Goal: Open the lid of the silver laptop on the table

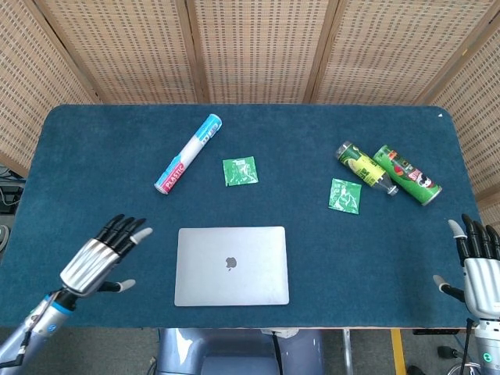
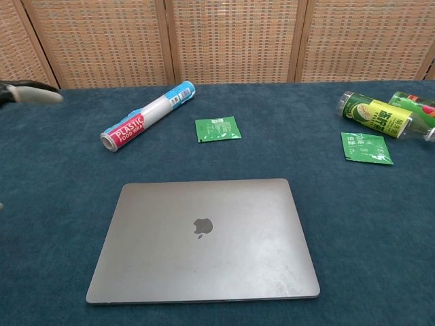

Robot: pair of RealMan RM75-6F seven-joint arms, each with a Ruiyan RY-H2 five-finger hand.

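The silver laptop [image 1: 231, 266] lies closed near the table's front edge, logo up; the chest view shows its lid [image 2: 202, 239] flat and shut. My left hand [image 1: 101, 256] hovers to the laptop's left with fingers spread, holding nothing, a short gap from the lid's left edge. In the chest view only its fingertips [image 2: 27, 93] show at the left border. My right hand [image 1: 478, 272] stays at the table's right front corner, fingers apart and empty, far from the laptop.
A roll of plastic wrap [image 1: 187, 154] lies behind the laptop to the left. A green sachet [image 1: 240, 171] sits behind it, another sachet [image 1: 344, 195] to the right. A bottle [image 1: 364, 168] and a green can [image 1: 407, 175] lie at the right.
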